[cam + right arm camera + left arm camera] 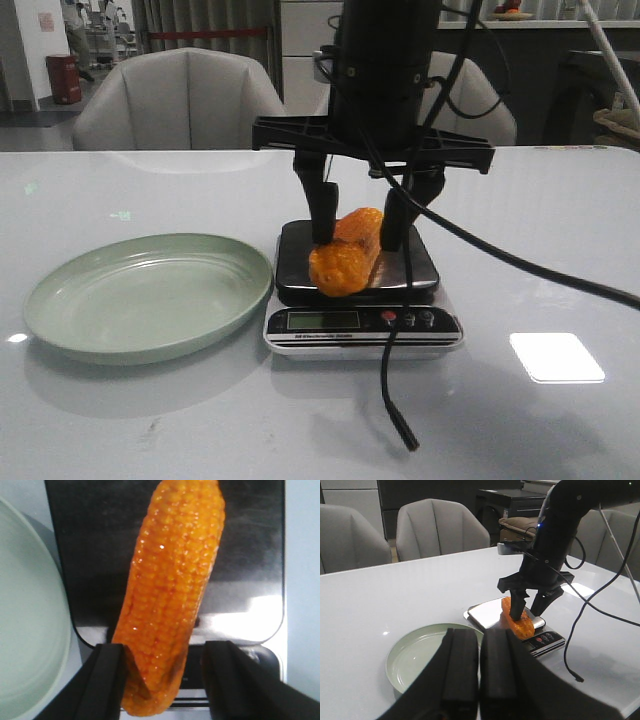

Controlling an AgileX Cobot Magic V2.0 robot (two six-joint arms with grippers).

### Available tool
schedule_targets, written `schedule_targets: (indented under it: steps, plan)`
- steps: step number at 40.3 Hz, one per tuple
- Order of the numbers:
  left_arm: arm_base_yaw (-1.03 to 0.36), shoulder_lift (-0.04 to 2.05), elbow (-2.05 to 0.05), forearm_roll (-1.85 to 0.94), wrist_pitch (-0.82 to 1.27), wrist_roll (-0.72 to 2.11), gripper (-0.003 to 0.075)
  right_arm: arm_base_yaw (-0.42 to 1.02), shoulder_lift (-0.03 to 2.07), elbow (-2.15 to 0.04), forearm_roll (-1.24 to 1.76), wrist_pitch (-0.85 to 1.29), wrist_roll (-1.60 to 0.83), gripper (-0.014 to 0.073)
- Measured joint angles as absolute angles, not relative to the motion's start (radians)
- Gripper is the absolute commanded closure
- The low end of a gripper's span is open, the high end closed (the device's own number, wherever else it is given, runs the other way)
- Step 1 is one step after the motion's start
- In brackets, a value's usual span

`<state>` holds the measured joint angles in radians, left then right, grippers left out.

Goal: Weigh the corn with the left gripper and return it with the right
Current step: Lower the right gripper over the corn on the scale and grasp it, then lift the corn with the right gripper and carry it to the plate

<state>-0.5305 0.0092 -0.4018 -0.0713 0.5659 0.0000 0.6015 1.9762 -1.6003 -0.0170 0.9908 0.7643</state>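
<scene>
The orange-yellow corn point(345, 258) lies on the steel platform of the kitchen scale point(300, 262), its near end hanging over the scale's display. My right gripper point(358, 235) reaches straight down over it, open, with a finger on each side of the cob. In the right wrist view the corn point(170, 595) sits between the fingers of the right gripper point(170, 680); one finger touches it and the other stands apart. My left gripper point(480, 680) is shut and empty, held above the table short of the green plate point(415, 655). It is out of the front view.
The empty green plate point(100, 300) lies left of the scale. A black cable point(390, 380) hangs from the right arm down to the table in front of the scale. Grey chairs point(180, 95) stand beyond the table's far edge.
</scene>
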Motion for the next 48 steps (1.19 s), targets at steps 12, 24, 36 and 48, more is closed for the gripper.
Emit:
schedule_targets:
  steps: [12, 24, 36, 48]
  plan:
    - [-0.530, 0.009, -0.402, -0.071, 0.566, 0.000, 0.0589, 0.601, 2.042, -1.604, 0.012, 0.964, 0.775, 0.0031]
    - [-0.530, 0.009, -0.402, -0.071, 0.568, 0.000, 0.0589, 0.601, 2.064, -1.632, 0.021, 0.966, 0.777, 0.0110]
    - [-0.530, 0.009, -0.402, -0.071, 0.570, 0.000, 0.0590, 0.625, 2.073, -1.730, 0.022, 0.962, 0.739, 0.0321]
    - [-0.530, 0.009, -0.402, -0.071, 0.570, 0.000, 0.0589, 0.677, 2.073, -1.780, 0.055, 0.953, 0.706, 0.0326]
